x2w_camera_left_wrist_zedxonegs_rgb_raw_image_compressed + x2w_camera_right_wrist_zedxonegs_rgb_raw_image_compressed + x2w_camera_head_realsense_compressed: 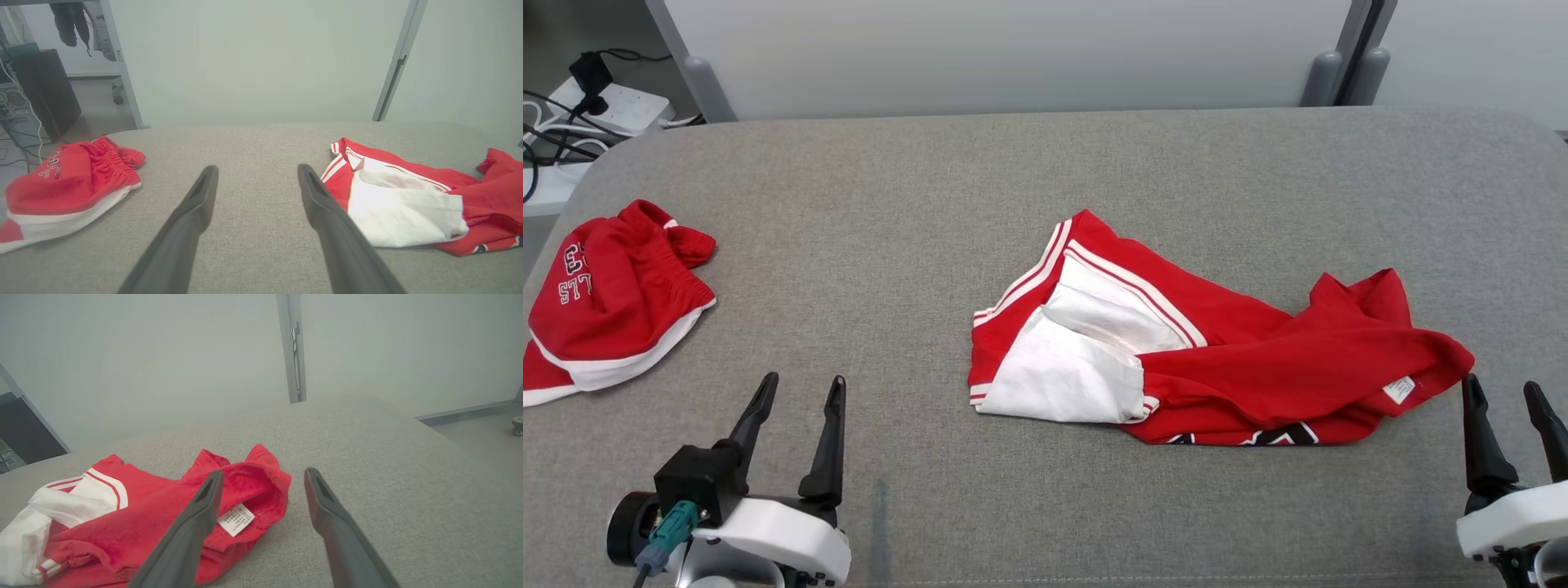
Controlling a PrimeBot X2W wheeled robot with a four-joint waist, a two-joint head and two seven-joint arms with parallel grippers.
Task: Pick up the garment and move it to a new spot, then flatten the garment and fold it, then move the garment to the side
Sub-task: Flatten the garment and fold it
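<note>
Grey bench (1045,163): crumpled red-and-white garment (1258,367) lies mid-right, second red garment (613,302) far left; left gripper (802,384) and right gripper (1501,390) both spread wide, holding nothing.

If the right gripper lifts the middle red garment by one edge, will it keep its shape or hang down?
Probably it hangs limp: the red garment lies in soft folds on the grey surface. It looks light, thin cloth. The open right gripper would likely hold a bunched edge without slipping.
</note>
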